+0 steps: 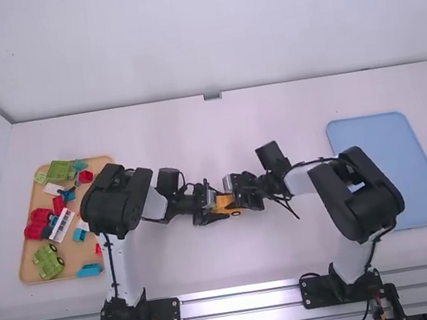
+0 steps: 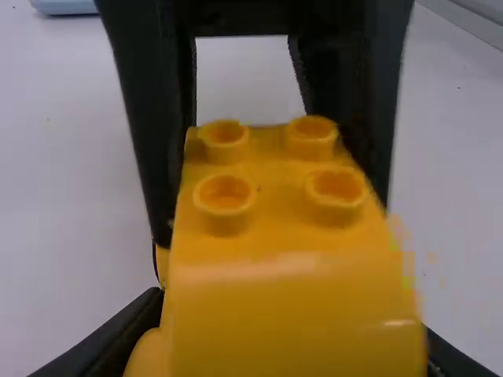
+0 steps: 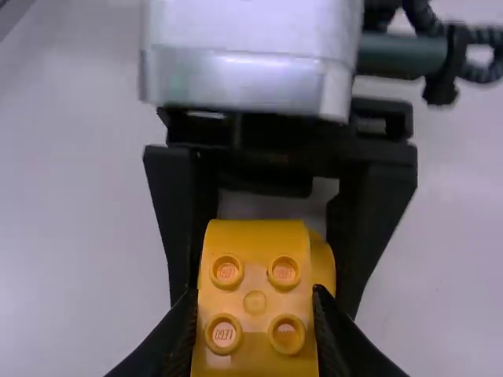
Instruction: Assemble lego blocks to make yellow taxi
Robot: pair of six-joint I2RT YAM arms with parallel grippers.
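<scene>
Both end effectors on one part. Left end effector [image 1: 217,204] closed down to the width of the yellow assembly [image 1: 225,201], fingers pressed on its sides. Right end effector [image 1: 236,197] same, gripping it from the opposite end. Assembly is between my arms near mid-tabletop [image 1: 238,266]; studs visible on it in both wrist views, dark wheel [image 1: 236,213] at its near side.

Just beyond the grip, to the right: bare tabletop by my right forearm.

Tan tray [image 1: 28,274], far left, holds the loose parts. Near edge to far edge:
- teal block [image 1: 90,270]
- green wheeled piece [image 1: 48,261], near-left corner
- white piece with dark marks [image 1: 63,225], lying at a slant, red piece [image 1: 34,230] beside it
- red block [image 1: 86,177], right side
- larger green piece [image 1: 60,170], far edge

More red, teal and white bits mixed between those. My left arm covers part of the tray's right side.

Light-blue tray [image 1: 394,172] sits flat on the tabletop, far right, past my right arm.
</scene>
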